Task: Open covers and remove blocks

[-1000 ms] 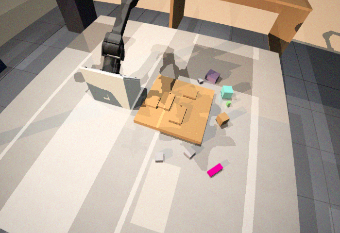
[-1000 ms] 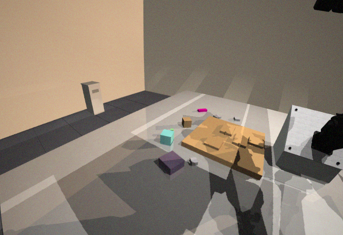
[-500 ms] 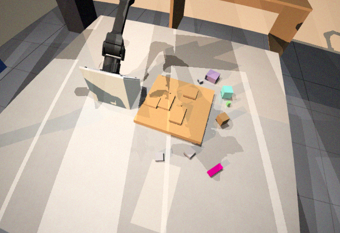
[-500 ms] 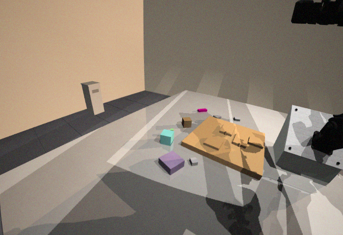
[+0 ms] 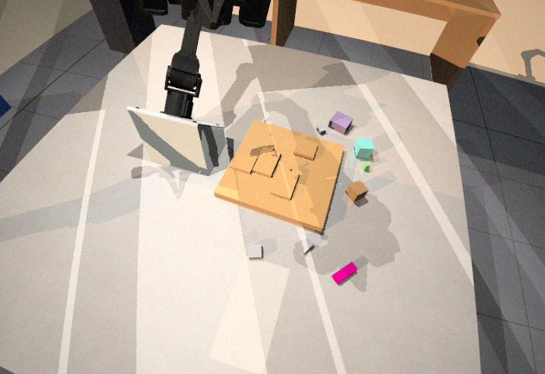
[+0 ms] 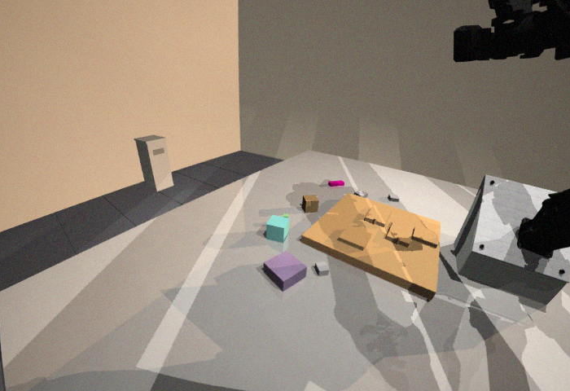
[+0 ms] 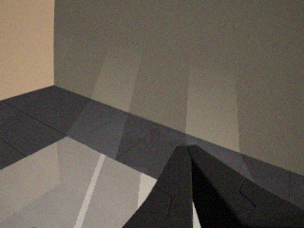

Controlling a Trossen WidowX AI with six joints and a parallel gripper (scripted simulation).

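Note:
The wooden puzzle board [image 5: 260,198] [image 6: 325,232] lies flat, with several raised wood-coloured covers, one plate [image 5: 306,148] [image 6: 355,238] near its edge; no open well can be made out. A purple block [image 5: 340,121] [image 6: 284,269], a teal block [image 5: 363,147] [image 6: 277,228], a small green piece [image 5: 366,166] [image 6: 286,215] and a brown block [image 5: 356,191] [image 6: 310,204] rest beside the board. A magenta bar [image 5: 344,273] [image 6: 335,183] lies farther off. My gripper [image 7: 185,155] is shut and empty, raised away from the board.
Small grey pieces lie on the table: one [image 5: 321,130] [image 6: 322,268] by the purple block, one [image 5: 255,251] [image 6: 392,197] and another [image 5: 304,246] [image 6: 360,193] beyond the board. A large slanted metal-faced box [image 5: 171,145] [image 6: 502,226], the arm's mount, stands close beside the board.

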